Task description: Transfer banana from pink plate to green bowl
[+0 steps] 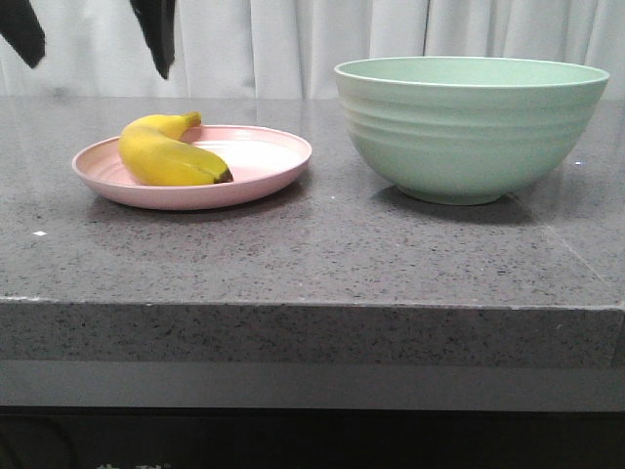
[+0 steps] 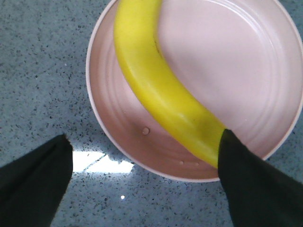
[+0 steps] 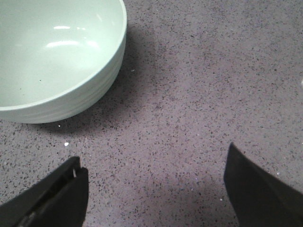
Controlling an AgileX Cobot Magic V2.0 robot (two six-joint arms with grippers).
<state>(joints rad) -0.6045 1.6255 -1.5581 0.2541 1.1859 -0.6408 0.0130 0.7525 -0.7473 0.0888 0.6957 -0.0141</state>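
Note:
The banana (image 1: pixel 166 156) lies on the pink plate (image 1: pixel 264 156) at the left of the counter, dark tip toward the front. The green bowl (image 1: pixel 469 127) stands to the right, apart from the plate and with nothing in it. My left gripper (image 1: pixel 93 44) hangs open and empty above the plate's back left. In the left wrist view my left gripper (image 2: pixel 144 142) straddles the plate's (image 2: pixel 227 71) rim, one finger in front of the banana's (image 2: pixel 151 80) end. My right gripper (image 3: pixel 154 158) is open and empty over bare counter beside the bowl (image 3: pixel 52 52).
The grey speckled stone counter (image 1: pixel 312 254) has a straight front edge (image 1: pixel 312 305) close to the camera. A white curtain (image 1: pixel 283 39) hangs behind it. A strip of bare counter separates plate and bowl.

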